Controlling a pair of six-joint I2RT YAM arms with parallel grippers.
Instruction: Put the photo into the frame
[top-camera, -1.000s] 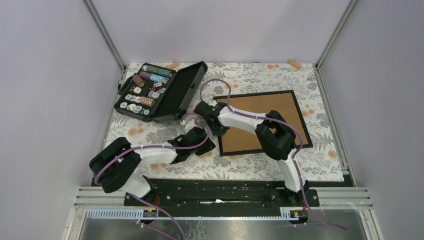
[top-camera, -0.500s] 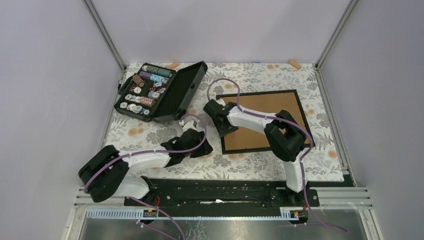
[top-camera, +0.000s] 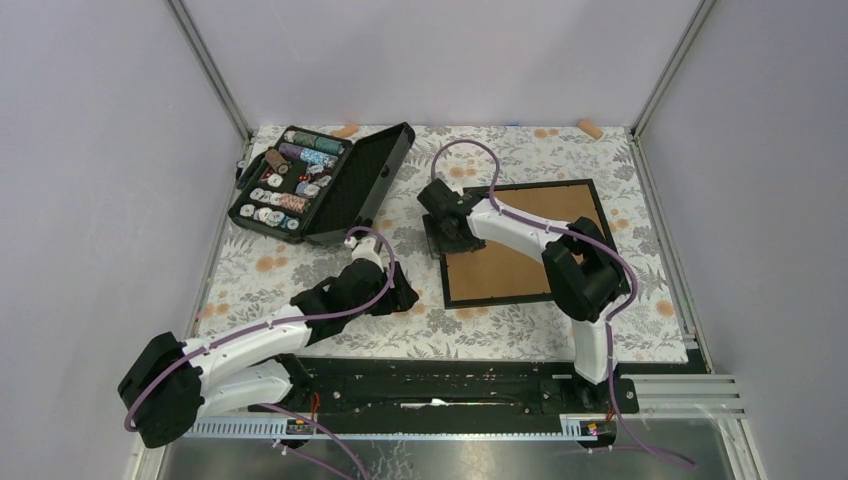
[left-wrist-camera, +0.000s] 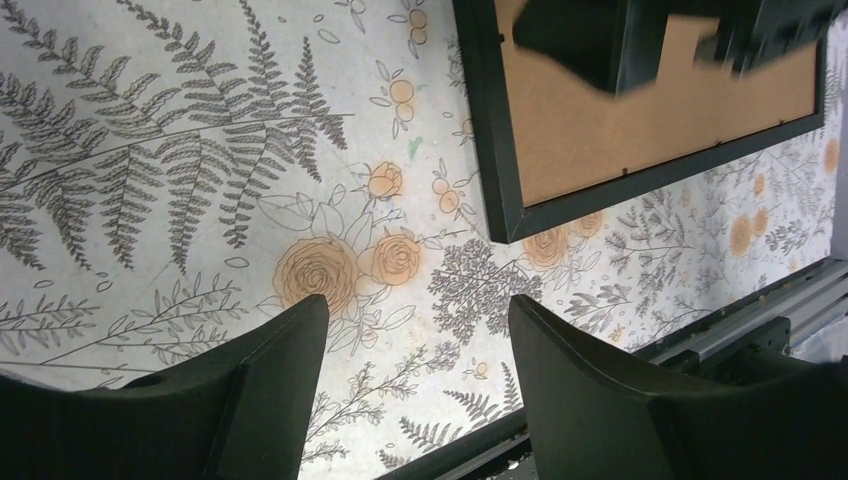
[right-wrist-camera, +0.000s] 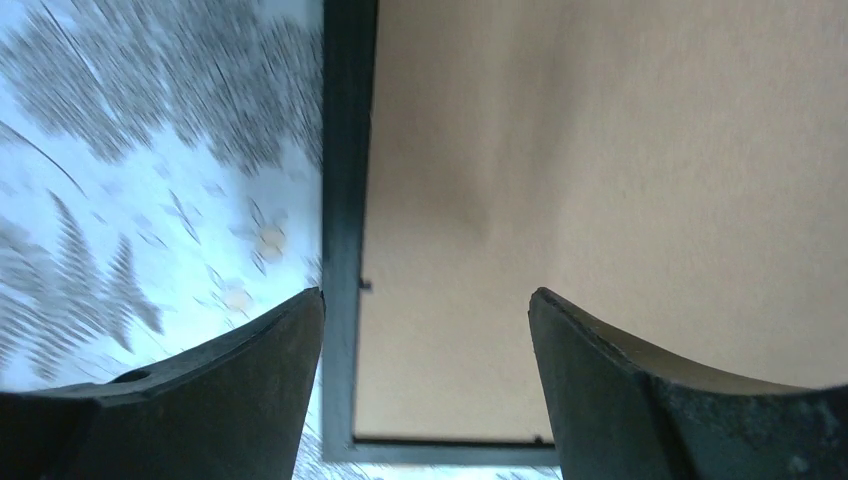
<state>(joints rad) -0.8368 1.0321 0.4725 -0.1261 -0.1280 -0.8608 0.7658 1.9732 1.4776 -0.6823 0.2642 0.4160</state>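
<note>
The frame (top-camera: 505, 272) lies face down right of centre, a thin black rim around a brown board back. My right gripper (top-camera: 445, 232) hovers over its left rim, open and holding nothing. In the right wrist view the right gripper (right-wrist-camera: 425, 300) straddles the black rim (right-wrist-camera: 345, 200), with the board (right-wrist-camera: 600, 150) beneath. My left gripper (top-camera: 405, 297) is open over the floral cloth, just left of the frame's near-left corner. The left wrist view shows the left gripper (left-wrist-camera: 415, 310) empty, and the frame (left-wrist-camera: 600, 150) at upper right. The photo is out of view.
An open black case of poker chips (top-camera: 320, 180) sits at the back left. Two small orange pieces (top-camera: 345, 130) (top-camera: 590, 128) lie along the back edge. A black rail (top-camera: 440, 380) with the arm bases runs along the near edge.
Both grippers have opened; the right one was shut a second ago. The right gripper moved toward the back along the frame's left rim. The left arm's elbow swung down and left.
</note>
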